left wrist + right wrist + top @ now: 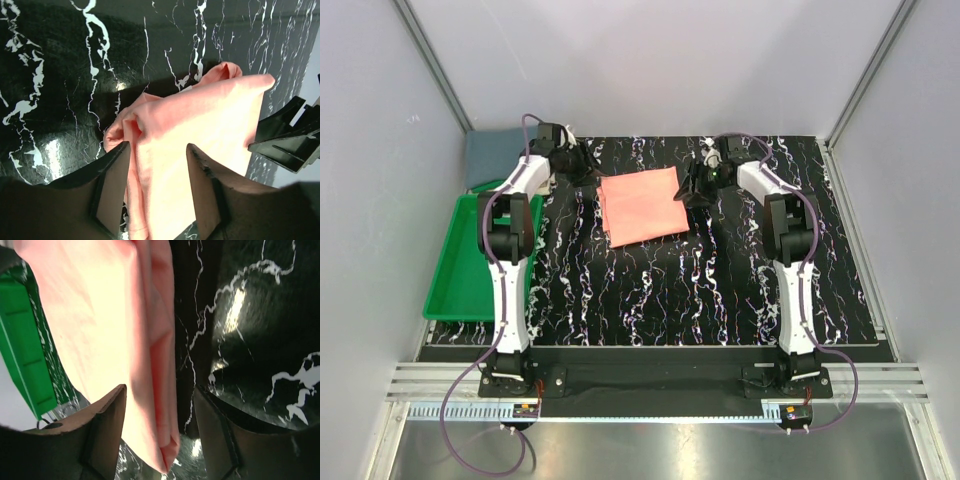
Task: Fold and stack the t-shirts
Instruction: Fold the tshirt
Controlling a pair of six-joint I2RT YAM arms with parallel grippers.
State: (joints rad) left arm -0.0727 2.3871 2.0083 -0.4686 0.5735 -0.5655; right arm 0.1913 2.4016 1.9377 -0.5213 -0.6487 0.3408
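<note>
At the far left, a green tray (455, 275) sits at the tabletop's (720, 290) edge. Just behind it lies the folded slate blue-grey t-shirt (490, 155), partly hidden by the left arm. The left gripper (583, 167), fingers spread apart, hangs over the left edge of the salmon-pink t-shirt (642, 206). That shirt lies folded into a rough rectangle at the far middle of the tabletop. Its long axis runs left to right, the right end tilted slightly away. The right gripper (693, 188), jaws also spread, hangs at its right edge.
</note>
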